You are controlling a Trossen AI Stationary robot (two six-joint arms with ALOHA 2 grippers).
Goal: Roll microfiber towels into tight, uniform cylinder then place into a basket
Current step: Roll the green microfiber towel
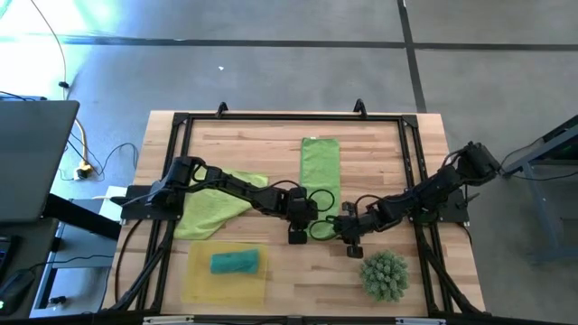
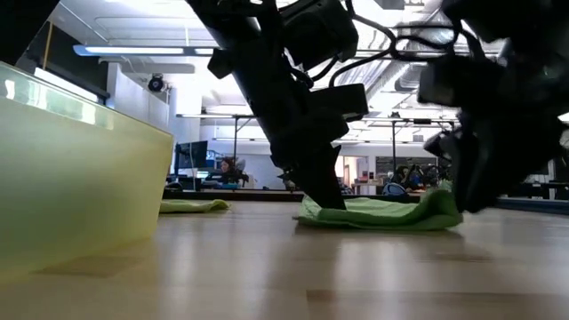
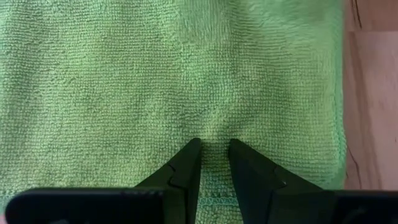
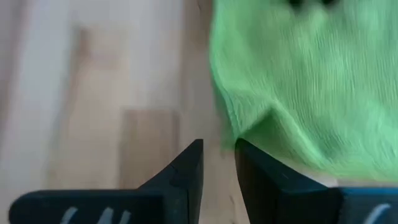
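A light green towel (image 1: 321, 171), folded into a long strip, lies on the wooden table running from far to near. It also shows in the low view (image 2: 382, 213). My left gripper (image 1: 305, 226) stands on the strip's near end, fingers nearly together (image 3: 214, 149). My right gripper (image 1: 341, 227) is at the strip's near right corner, fingers nearly together (image 4: 219, 152). The translucent yellow basket (image 1: 194, 280) sits at the near left with a rolled teal towel (image 1: 235, 262) lying in it. My left gripper comes from above, pointing down, and has a small tuck of cloth (image 3: 214, 134) between its fingertips, close to the towel's near hem (image 3: 211, 194). The towel lies flat on the table around the fingers. My right gripper meets the towel's near right corner (image 4: 239, 134) at its fingertips, slanting down from the table's right side. The cloth rises in a peak (image 4: 270, 111) beside the fingers, and that end stands raised off the table (image 2: 440, 203). How many layers it has does not show.
A second green towel (image 1: 217, 203) lies crumpled at the left under my left arm. A green spiky ball-like thing (image 1: 384, 275) sits at the near right. A black frame (image 1: 298, 117) runs around the table's edges. The basket's wall (image 2: 80, 187) fills the low view's left.
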